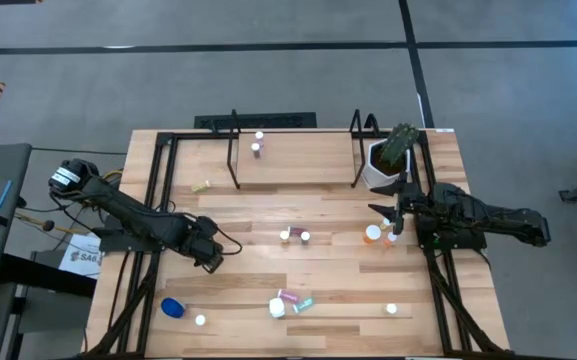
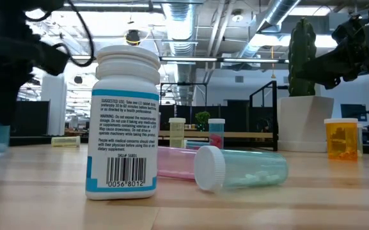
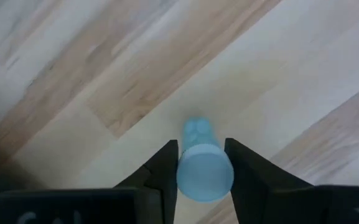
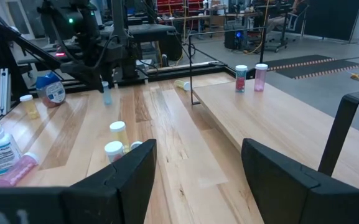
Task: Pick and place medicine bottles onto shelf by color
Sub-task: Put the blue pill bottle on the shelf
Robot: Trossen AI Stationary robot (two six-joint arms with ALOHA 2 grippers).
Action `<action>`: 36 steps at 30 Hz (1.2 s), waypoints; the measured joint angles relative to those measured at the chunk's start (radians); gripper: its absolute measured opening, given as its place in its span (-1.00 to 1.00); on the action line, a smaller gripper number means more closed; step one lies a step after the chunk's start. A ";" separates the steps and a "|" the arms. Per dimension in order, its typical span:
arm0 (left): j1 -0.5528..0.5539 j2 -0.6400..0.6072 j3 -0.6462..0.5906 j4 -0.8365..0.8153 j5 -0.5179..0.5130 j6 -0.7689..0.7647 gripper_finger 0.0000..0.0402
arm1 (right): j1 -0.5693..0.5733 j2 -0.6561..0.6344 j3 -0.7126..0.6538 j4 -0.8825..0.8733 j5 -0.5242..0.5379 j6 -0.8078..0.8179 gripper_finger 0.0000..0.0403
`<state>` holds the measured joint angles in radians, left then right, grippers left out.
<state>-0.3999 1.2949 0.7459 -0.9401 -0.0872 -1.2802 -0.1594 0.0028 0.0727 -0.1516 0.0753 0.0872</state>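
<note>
My left gripper (image 1: 211, 258) is at the table's left middle, shut on a small pale teal vial (image 3: 203, 167), which also shows in the right wrist view (image 4: 107, 94). My right gripper (image 4: 198, 180) is open and empty, right of the shelf near the plant pot (image 1: 381, 160). The light-wood shelf (image 1: 298, 175) stands at the far middle with two small bottles (image 1: 257, 143) upright near its left end. An orange bottle (image 1: 372, 233) and a pink one (image 1: 391, 238) stand just below my right gripper in the high view. Two small vials (image 1: 295, 236) stand mid-table. My left gripper pinches the teal vial by the sides of its cap (image 3: 191, 177) between its two fingers (image 3: 165, 177). The fingers come from above, pointing down. The vial stands upright below them; whether its base is on the tabletop or just above it, I cannot tell.
Near the front edge are a blue bottle (image 1: 172, 308), a white bottle (image 2: 123, 121), a lying pink vial (image 2: 171, 163), a lying teal vial (image 2: 242, 167) and two small vials (image 1: 200, 320) (image 1: 391, 310). A yellow-green vial (image 1: 201, 186) lies left of the shelf.
</note>
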 joint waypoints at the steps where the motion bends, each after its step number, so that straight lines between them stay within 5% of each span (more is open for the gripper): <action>1: 0.012 0.000 0.009 0.000 -0.002 0.016 -0.54 | 0.000 0.000 0.000 0.000 0.000 0.000 0.29; 11: 0.211 0.026 0.136 0.025 -0.003 0.309 -0.49 | 0.000 0.000 0.000 0.000 0.000 0.000 0.29; 25: 0.414 0.360 0.547 -0.072 -0.094 0.966 -0.43 | 0.000 0.000 0.000 0.000 0.000 0.000 0.29; 36: 0.640 0.498 0.714 -0.071 0.020 1.349 -0.41 | 0.000 0.000 0.000 0.000 0.000 0.000 0.29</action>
<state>0.2405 1.7927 1.4603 -1.0114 -0.0672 0.0689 -0.1594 0.0026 0.0727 -0.1514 0.0755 0.0872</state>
